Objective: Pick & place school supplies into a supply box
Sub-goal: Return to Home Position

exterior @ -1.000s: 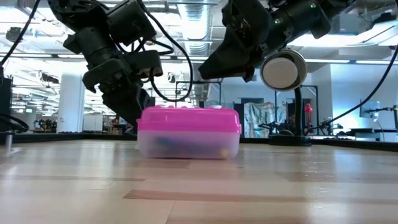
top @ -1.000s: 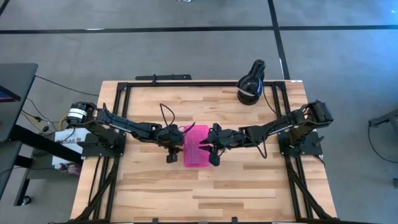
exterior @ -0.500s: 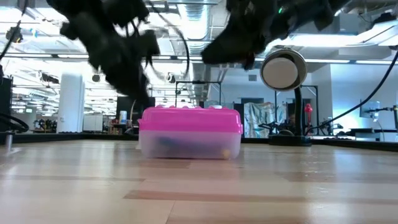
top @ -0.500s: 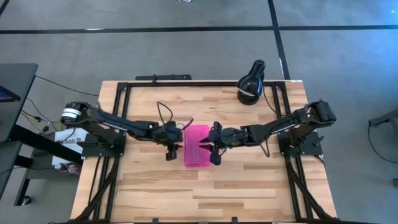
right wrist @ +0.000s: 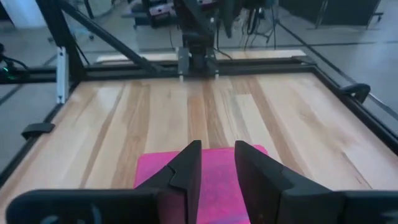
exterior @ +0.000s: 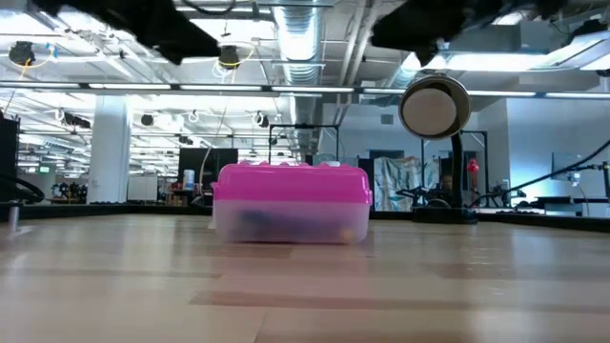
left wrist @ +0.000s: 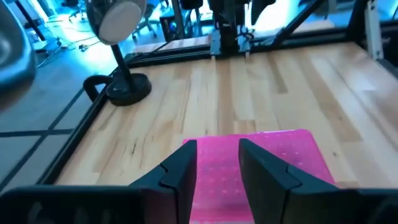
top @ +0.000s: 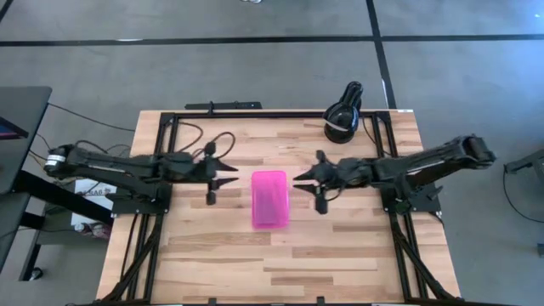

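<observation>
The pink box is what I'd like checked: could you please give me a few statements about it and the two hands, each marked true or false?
1. The box is shut. True.
2. The left hand grips the box. False: it is open, apart from the box, and holds nothing.
3. The right hand rests on top of the box. False: it is open and off to the box's side.
4. The lamp stands nearer the right hand than the left. True.
5. In the low view, something coloured shows through the box's clear base. True.
</observation>
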You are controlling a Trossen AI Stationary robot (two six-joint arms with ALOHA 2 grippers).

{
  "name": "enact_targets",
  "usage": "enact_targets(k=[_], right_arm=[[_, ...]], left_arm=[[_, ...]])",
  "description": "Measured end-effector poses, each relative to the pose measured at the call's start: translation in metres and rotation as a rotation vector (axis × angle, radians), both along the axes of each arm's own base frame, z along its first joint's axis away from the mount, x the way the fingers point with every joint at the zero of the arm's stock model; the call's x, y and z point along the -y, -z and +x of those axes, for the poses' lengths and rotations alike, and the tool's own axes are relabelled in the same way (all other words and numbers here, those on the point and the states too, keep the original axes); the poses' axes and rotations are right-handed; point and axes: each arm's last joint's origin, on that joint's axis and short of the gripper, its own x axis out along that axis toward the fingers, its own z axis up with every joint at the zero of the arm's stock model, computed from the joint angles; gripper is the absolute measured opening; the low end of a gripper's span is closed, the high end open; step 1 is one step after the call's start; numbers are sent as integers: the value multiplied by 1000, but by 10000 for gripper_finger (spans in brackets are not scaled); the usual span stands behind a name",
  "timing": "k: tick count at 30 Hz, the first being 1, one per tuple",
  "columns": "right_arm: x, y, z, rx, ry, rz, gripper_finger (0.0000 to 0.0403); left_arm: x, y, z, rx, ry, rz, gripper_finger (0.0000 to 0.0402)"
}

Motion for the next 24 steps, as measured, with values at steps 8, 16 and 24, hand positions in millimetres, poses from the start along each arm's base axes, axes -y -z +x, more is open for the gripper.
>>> enact_targets(k=[8, 16, 24], right_arm=[[5, 3, -57, 120, -9, 39, 92], [13, 13, -91, 229, 23, 72, 92], [16, 39, -115, 349, 84, 113, 92]], left_arm=[[6, 21, -49, 195, -8, -82, 114], [7, 30, -74, 310, -50, -88, 114], [6, 40, -91, 370, -33, -99, 114]])
